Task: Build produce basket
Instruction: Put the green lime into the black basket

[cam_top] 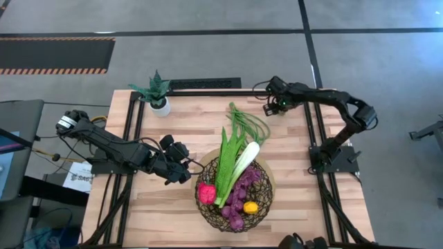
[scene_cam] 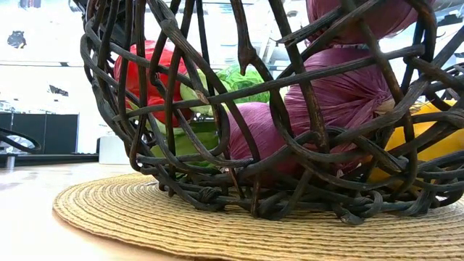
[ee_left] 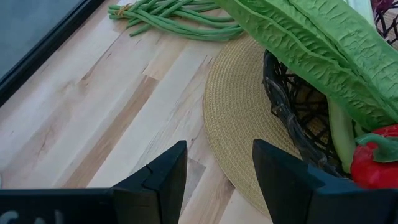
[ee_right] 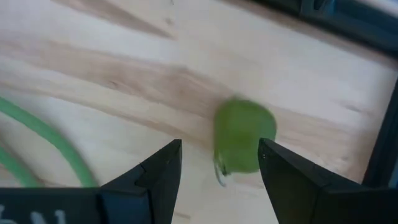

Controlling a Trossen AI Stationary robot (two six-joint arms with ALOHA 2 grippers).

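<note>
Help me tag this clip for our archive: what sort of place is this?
Probably a robotics lab or workshop, not a kitchen: a bare wooden table with dark rails and two mounted arms stands on grey concrete floor with hazard-striped tape, and the produce in the basket looks artificial.

The basket point(cam_top: 232, 207) is dark brown open woven wire, on a tan woven mat point(scene_cam: 217, 225); inside, the onions point(cam_top: 239, 197) are purple, the pepper point(cam_top: 206, 193) red, the lemon point(cam_top: 250, 207) yellow, the leek point(cam_top: 243, 160) white running to green, the leafy stalk point(ee_left: 311, 43) bright green and crinkled; the beans point(ee_left: 180, 18) are green; the lime point(ee_right: 244, 135) is green; the table point(cam_top: 187, 117) is pale striped wood; the plant point(cam_top: 156, 90) is green in a white pot; the 2 grippers, left gripper point(ee_left: 217, 177) and right gripper point(ee_right: 219, 171), are black.
</note>
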